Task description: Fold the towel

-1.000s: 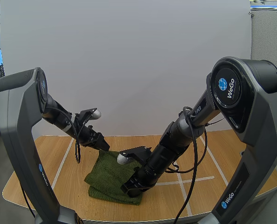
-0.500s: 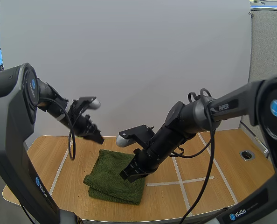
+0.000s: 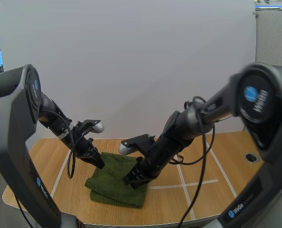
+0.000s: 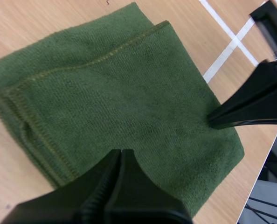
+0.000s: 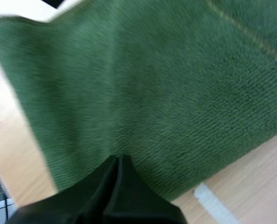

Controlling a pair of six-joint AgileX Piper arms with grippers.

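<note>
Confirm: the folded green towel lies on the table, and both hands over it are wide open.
Wrong on the hands. The left hand and the right hand are shut on nothing, each closed into one dark wedge, as each wrist view shows. The rest holds: the folded green towel lies on the table, both hands over it.

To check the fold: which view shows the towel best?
Left wrist view: the towel lies almost whole, stitched edges and layers plain. In the high view it is partly covered; the right wrist view gives one close patch.
</note>
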